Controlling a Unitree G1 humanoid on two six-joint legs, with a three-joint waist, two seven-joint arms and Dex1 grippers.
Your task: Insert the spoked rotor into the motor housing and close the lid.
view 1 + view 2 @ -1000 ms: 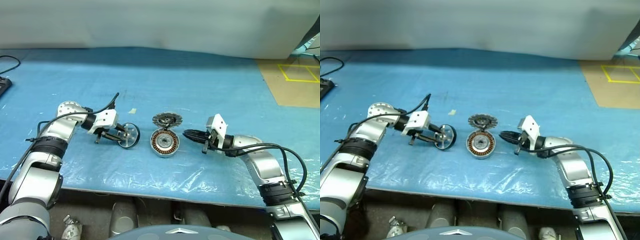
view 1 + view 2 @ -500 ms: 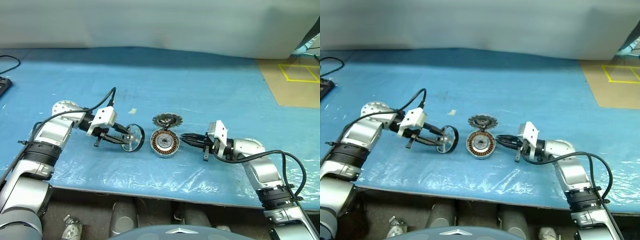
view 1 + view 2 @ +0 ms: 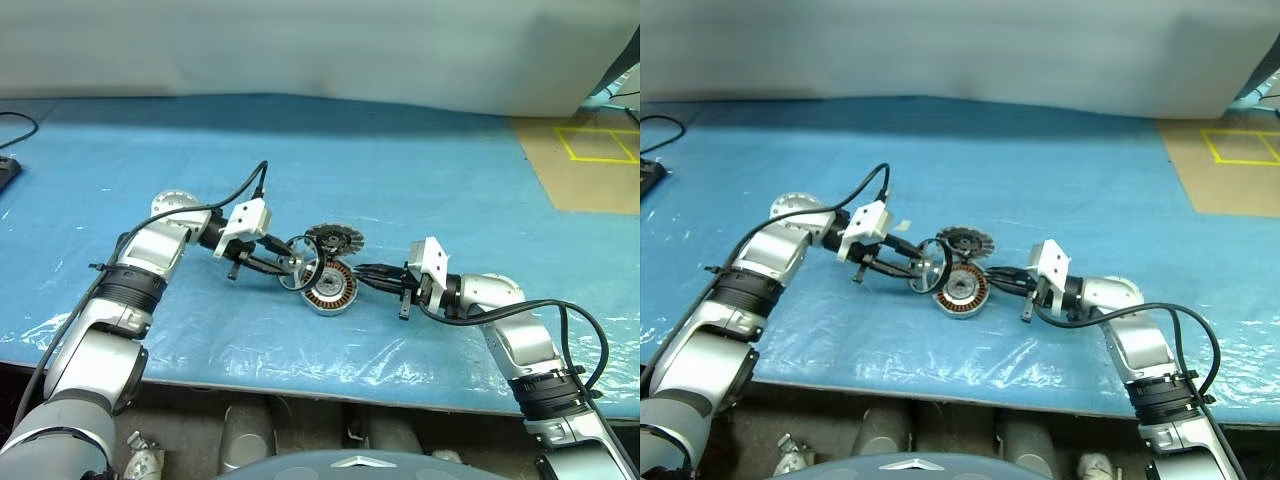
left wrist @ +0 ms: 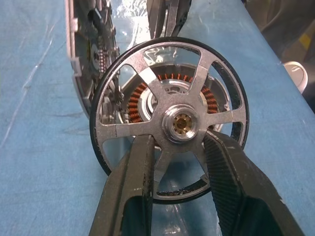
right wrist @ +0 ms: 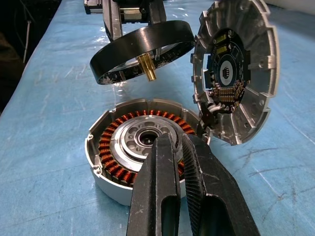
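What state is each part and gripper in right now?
spoked rotor: held off the table above the motor housing, not yet inserted.
motor housing: open, lying on the table, windings exposed.
lid: open, standing on edge beside the housing.
left gripper: shut on the rotor's hub.
right gripper: shut, empty, tips at the housing's rim.

Left end effector (image 3: 283, 268) clamped, right end effector (image 3: 362, 271) closed, tips converging.
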